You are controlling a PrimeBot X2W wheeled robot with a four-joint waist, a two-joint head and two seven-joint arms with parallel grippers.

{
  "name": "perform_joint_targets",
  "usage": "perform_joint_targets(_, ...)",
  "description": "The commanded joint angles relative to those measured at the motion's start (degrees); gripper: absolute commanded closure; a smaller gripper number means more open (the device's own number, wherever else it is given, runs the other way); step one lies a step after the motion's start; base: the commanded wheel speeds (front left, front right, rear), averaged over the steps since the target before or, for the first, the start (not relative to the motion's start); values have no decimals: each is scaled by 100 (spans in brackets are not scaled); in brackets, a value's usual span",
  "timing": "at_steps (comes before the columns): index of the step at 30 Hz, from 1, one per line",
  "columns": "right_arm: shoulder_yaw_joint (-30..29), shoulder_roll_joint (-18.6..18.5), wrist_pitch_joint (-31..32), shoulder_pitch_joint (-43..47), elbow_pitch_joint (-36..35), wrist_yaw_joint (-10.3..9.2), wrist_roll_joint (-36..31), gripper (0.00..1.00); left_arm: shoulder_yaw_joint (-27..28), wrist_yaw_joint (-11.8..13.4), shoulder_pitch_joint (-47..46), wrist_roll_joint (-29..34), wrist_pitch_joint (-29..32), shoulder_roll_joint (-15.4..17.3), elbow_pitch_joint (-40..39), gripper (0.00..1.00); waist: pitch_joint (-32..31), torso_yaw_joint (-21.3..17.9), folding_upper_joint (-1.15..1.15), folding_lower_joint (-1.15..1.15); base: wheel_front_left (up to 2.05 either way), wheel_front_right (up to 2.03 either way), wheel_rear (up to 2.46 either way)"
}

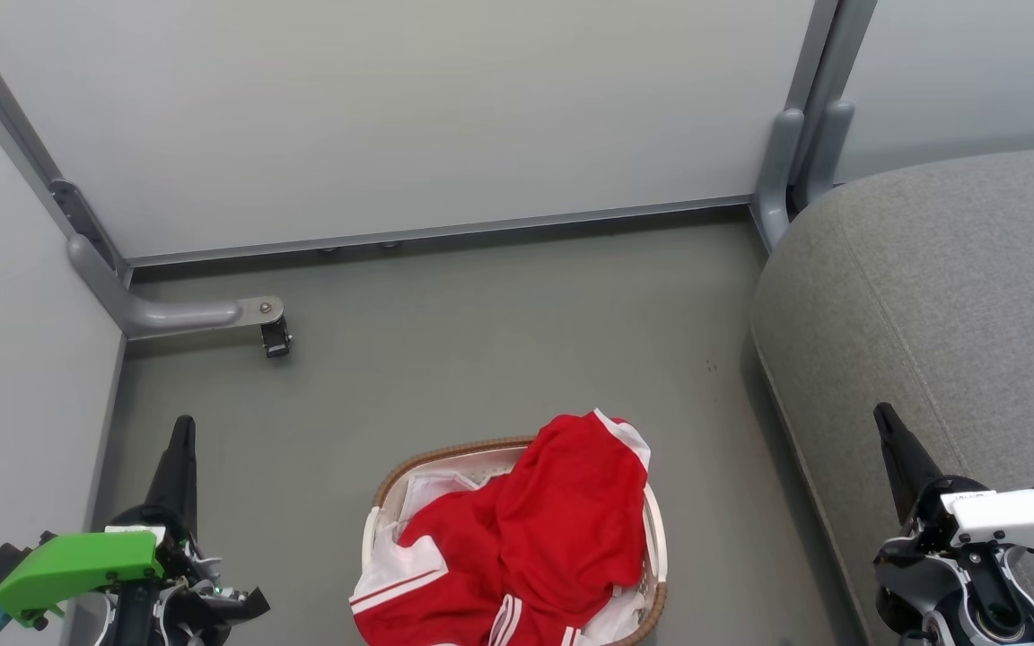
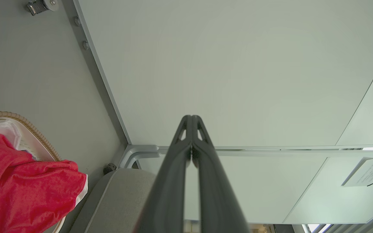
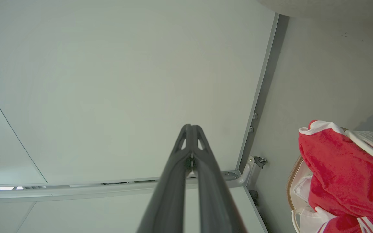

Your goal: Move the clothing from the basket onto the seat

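Nearest us, at the head view's lower corners, the left gripper (image 1: 182,432) and right gripper (image 1: 884,417) point upward, each with its jaws pressed fully together and gripping nothing. Between them, and apart from both, we see the bright red, white-trimmed sports clothing (image 1: 535,538) heaped in the oval cream perforated plastic, brown-rimmed basket (image 1: 445,454) (one fold drapes over the rim on the right). The large grey woven-fabric seat (image 1: 948,269) rises near the basket on the right, and beyond the plain grey floor (image 1: 481,332) stand pale, metal-framed partition panels (image 1: 391,117).
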Motion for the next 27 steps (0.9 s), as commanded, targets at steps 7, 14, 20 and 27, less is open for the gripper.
perform_joint_targets(7, -4, -35, 3, -24, -22, 0, 23, 100, 8, -27, -61, -20, 15, 21, -7, 100, 0, 0, 0, 0, 0, 0, 0)
perform_joint_targets(14, -4, -35, 3, -24, -22, 0, 23, 100, 8, -27, -61, -20, 15, 21, -7, 100, 0, 0, 0, 0, 0, 0, 0)
perform_joint_targets(20, -4, -35, 3, -24, -22, 0, 23, 100, 8, -27, -61, -20, 14, 21, -7, 100, 0, 0, 0, 0, 0, 0, 0)
perform_joint_targets(27, -4, -35, 3, -24, -22, 0, 23, 100, 8, -27, -61, -21, 14, 21, -7, 100, 0, 0, 0, 0, 0, 0, 0)
